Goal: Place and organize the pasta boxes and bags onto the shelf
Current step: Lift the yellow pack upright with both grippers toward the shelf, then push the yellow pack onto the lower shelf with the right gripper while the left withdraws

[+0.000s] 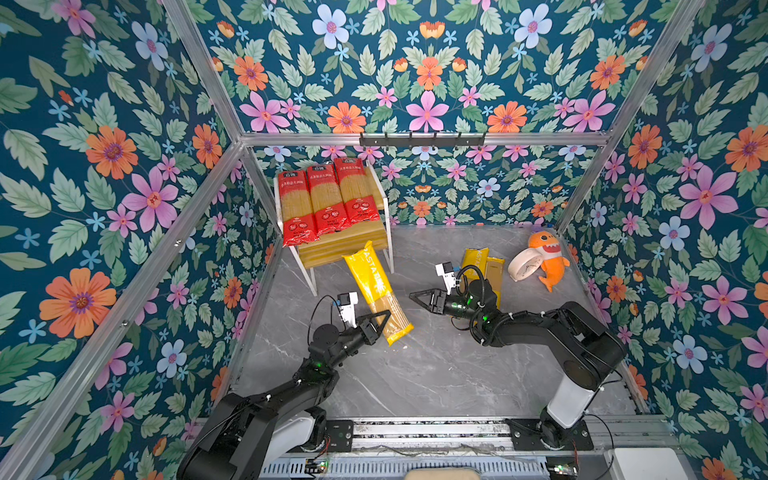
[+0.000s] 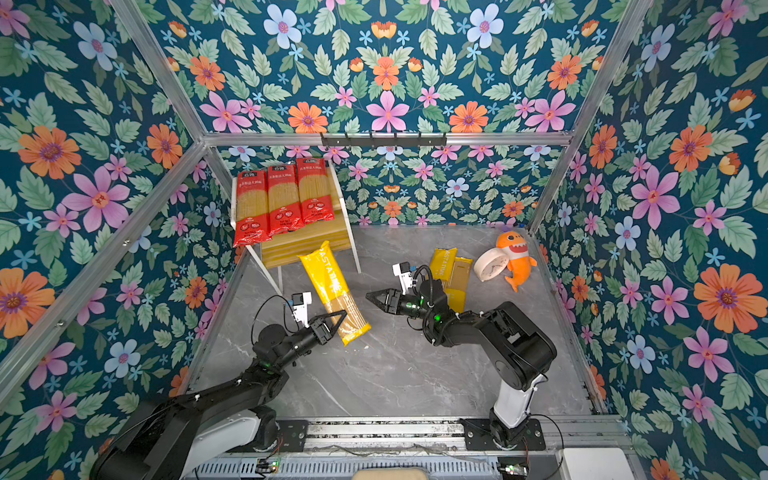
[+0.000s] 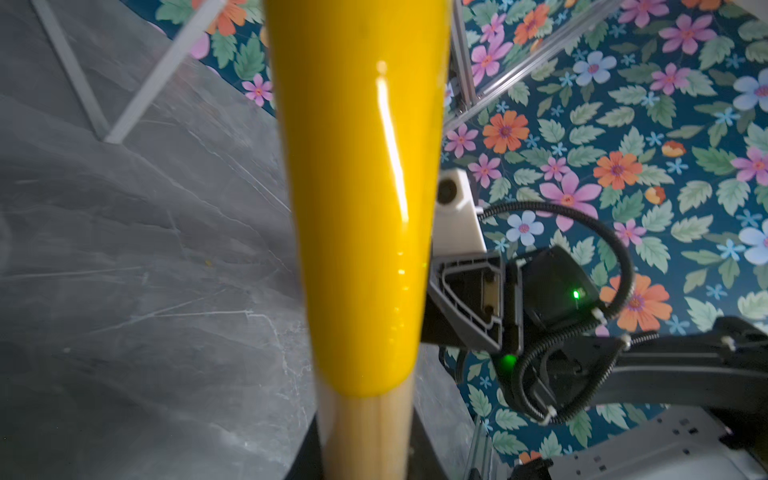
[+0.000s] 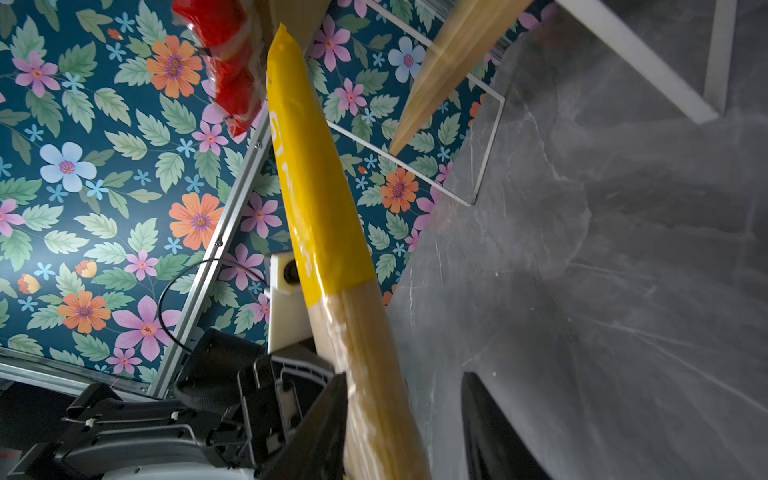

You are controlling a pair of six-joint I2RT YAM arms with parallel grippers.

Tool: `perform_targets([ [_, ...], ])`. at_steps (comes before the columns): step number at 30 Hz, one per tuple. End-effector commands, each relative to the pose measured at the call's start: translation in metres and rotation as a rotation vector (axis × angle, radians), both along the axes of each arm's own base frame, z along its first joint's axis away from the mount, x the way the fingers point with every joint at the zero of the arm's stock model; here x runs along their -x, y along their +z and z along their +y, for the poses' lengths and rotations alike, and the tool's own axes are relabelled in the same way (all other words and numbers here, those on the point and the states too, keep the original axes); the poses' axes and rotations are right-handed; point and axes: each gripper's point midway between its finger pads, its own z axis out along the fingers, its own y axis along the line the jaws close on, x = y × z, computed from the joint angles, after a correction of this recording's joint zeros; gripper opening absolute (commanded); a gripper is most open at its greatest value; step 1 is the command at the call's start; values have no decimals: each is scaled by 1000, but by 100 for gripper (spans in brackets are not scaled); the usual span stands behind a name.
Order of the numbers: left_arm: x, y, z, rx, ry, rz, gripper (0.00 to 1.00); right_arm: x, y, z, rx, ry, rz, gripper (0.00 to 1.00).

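Observation:
A yellow pasta bag (image 1: 372,282) (image 2: 332,286) slants across the table, its far end at the front of the shelf's (image 1: 345,247) lower board. My left gripper (image 1: 380,322) (image 3: 365,457) is shut on the bag's clear lower part. My right gripper (image 1: 415,297) (image 4: 405,399) stands open just right of the same bag (image 4: 316,187). The bag lies beyond the fingertips, touching neither finger. Three red pasta bags (image 1: 326,199) lean side by side on the shelf's upper tier. Two more yellow packs (image 1: 482,262) lie on the table behind the right arm.
An orange plush shark (image 1: 548,262) and a white round clock (image 1: 525,264) lie at the back right. A black hook rail (image 1: 422,139) hangs on the back wall. Floral walls close in the grey marble table (image 1: 436,374) on three sides.

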Motion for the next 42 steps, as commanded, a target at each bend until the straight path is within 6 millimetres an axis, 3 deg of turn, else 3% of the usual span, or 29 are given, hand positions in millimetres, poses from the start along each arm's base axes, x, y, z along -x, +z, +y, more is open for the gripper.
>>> perform_targets([
  [1, -4, 26, 4, 72, -42, -32, 15, 13, -3, 7, -1, 32, 26, 49],
  [9, -15, 41, 16, 138, -91, -7, 16, 34, -5, 44, 2, 146, 60, 50],
  [13, -14, 53, 17, 159, -121, -35, 16, 35, -2, 54, -9, 168, 59, 49],
  [20, -23, 47, 24, 146, -95, -10, 17, 43, 10, 70, -36, 239, 60, 27],
  [23, -27, 47, 32, 167, -57, -3, 27, 39, 16, 69, -54, 213, 56, 15],
  [25, -29, 46, 39, 175, -15, 9, 40, 34, 22, 70, -68, 185, 48, 7],
  [30, -30, 29, 51, 141, 73, 80, 54, 14, 41, 77, -99, 123, 40, 0],
  [33, -25, 14, 63, 111, 150, 139, 56, 0, 53, 88, -113, 117, 33, 0],
  [37, -15, -26, 101, -18, 380, 314, 58, -29, 58, 108, -106, 77, 94, 0],
  [42, 1, -45, 136, -147, 558, 366, 60, -69, 69, 128, -124, -34, 114, 0],
])
